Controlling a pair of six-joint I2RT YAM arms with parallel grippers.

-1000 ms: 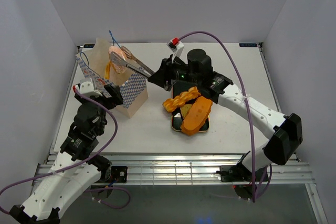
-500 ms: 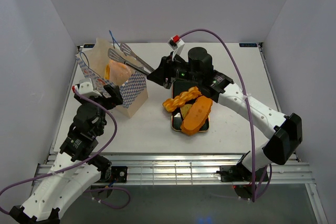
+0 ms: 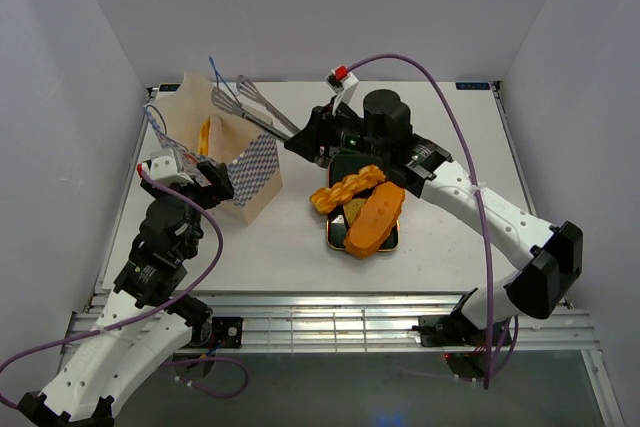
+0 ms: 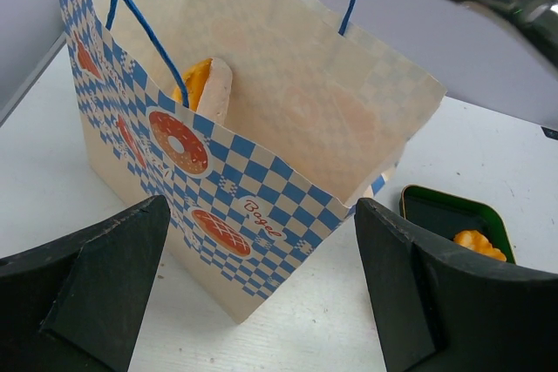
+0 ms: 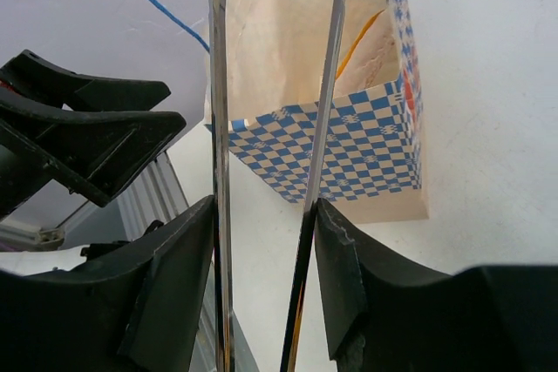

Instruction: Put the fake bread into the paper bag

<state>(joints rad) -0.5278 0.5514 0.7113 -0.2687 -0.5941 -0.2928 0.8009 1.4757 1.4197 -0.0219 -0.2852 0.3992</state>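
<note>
Tabletop point(image 3: 470, 147), white between pale walls point(image 3: 330, 7), bears paper bag point(image 3: 255, 162) and tray point(image 4: 440, 213) (right tool point(image 5: 261, 267) pinches tongs point(image 3: 250, 107), left tool point(image 4: 261, 215) spread).

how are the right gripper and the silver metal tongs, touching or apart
Touching. The right wrist view shows the silver metal tongs running between the right gripper's jaws, each jaw pressed against one tong arm.

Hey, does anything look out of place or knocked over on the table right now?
Nothing is spilled or damaged. The only untidy spot is the tray: the braided twist and the long loaf are piled on it and overhang its edges. The paper bag stands upright.
</note>
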